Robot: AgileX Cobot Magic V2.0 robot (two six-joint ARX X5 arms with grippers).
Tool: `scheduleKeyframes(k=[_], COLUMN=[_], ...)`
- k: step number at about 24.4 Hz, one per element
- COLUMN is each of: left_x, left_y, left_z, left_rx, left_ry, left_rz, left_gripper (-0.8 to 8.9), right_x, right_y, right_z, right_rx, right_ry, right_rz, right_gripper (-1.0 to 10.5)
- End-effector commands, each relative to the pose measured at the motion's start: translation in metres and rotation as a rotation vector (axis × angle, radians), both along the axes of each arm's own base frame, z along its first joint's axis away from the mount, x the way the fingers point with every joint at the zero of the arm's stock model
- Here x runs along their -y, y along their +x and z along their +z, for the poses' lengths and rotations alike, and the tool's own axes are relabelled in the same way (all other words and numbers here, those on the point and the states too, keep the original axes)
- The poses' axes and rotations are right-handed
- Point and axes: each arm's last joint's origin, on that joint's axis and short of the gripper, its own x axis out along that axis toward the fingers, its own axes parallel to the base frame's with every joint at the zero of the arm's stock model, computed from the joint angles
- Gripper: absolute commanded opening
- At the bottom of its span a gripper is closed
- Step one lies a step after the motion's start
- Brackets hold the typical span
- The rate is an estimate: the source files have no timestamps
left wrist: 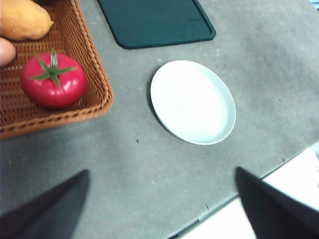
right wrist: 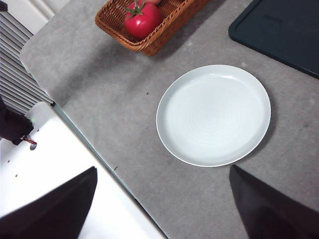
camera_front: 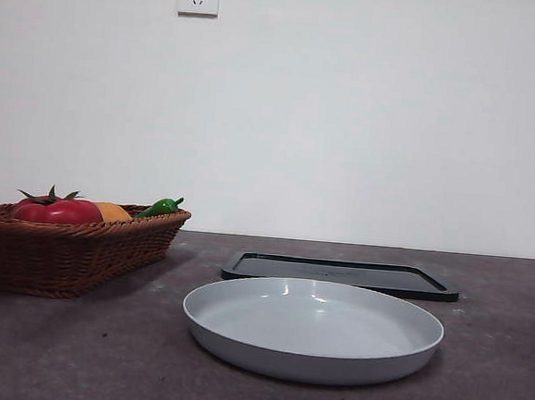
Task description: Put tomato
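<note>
Wicker basket (left wrist: 94, 84) out at ten o'clock of the white plate (left wrist: 193, 101), tomato (left wrist: 53, 80) inside its near corner, round with stem up, closer to the left gripper (left wrist: 162, 209) than the right gripper (right wrist: 162, 206), both spread wide and empty.

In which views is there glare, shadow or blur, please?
Front view: small bright glints on the white plate, a soft shadow beside the basket. Left wrist view: slightly soft overall; the tomato shows a faint sheen. Right wrist view: sharper, even light, the tool's dark jaws blurred at the edge.
</note>
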Motion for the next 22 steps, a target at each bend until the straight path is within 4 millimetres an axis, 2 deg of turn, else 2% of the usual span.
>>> scheduleKeyframes(k=[1, 6, 12, 22], left_x=[0.000, -0.001, 0.003, 0.013], left_y=[0.005, 0.026, 0.067, 0.138], left_z=[0.007, 0.010, 0.006, -0.025], left_rx=[0.053, 0.111, 0.123, 0.065], left_ry=[0.035, 0.086, 0.090, 0.172], left_rz=[0.021, 0.088, 0.094, 0.100], left_gripper=[5.10, 4.98, 4.95, 4.95], right_x=[-0.001, -0.001, -0.001, -0.001], right_y=[0.000, 0.000, 0.000, 0.000], right_z=[0.006, 0.006, 0.006, 0.006], right_rx=[0.024, 0.025, 0.025, 0.024], right_ry=[0.005, 0.005, 0.004, 0.005], right_rz=[0.011, 0.011, 0.011, 0.011], right_gripper=[4.3, 4.3, 4.3, 4.3])
